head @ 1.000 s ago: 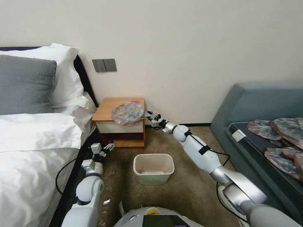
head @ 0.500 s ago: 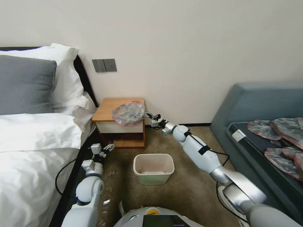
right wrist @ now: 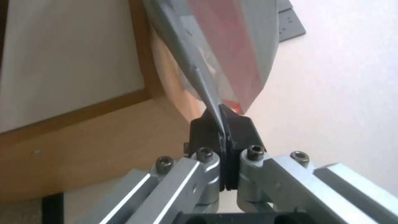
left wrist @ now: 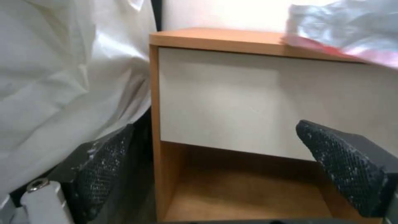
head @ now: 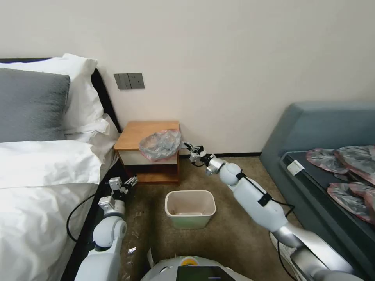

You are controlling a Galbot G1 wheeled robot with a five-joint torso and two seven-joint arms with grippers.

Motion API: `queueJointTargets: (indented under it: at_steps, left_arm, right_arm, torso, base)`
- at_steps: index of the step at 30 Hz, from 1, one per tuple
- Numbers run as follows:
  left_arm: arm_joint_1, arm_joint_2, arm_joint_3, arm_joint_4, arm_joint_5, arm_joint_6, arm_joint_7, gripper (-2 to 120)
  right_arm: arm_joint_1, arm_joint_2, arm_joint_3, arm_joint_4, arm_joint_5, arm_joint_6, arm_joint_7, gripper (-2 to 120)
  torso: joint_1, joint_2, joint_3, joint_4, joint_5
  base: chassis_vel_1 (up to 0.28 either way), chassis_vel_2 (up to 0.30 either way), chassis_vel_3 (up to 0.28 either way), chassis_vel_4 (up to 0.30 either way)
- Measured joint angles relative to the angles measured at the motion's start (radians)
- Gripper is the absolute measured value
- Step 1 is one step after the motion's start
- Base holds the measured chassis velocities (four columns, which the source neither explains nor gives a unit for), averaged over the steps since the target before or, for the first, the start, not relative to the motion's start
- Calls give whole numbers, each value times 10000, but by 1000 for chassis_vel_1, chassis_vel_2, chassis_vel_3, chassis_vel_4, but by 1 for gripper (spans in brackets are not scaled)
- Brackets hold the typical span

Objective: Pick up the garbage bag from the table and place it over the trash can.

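The right gripper [head: 189, 148], clamped on the garbage bag [head: 160, 143], has dragged it to the tabletop's [head: 134, 137] front right corner, overhanging; lift-off looks near. Left gripper [head: 125, 182] waits wide open.

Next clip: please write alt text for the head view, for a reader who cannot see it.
The right hand pinches the edge of a wrinkly translucent grey plastic bag with a pinkish rim lying on a small orange-brown wooden nightstand. A small beige plastic bin stands on the carpet below, and the left hand hovers open beside a white bed.
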Motion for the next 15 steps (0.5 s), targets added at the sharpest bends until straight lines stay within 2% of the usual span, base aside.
queueJointTargets:
  at_steps: [7, 15]
  left_arm:
    - [-69, -67, -143, 3, -169, -18, -236, 100]
    - [-91, 15, -280, -53, -282, -12, -319, 100]
  right_arm:
    - [-1218, -273, 418, 1026, 35, -37, -23, 0]
    - [-3304, -639, 1117, 2226, -268, 199, -49, 0]
  torso:
    - [0, 1, 0, 0, 0]
    - [-1, 0, -1, 0, 0]
  base:
    - [0, 0, 0, 0]
    - [0, 0, 0, 0]
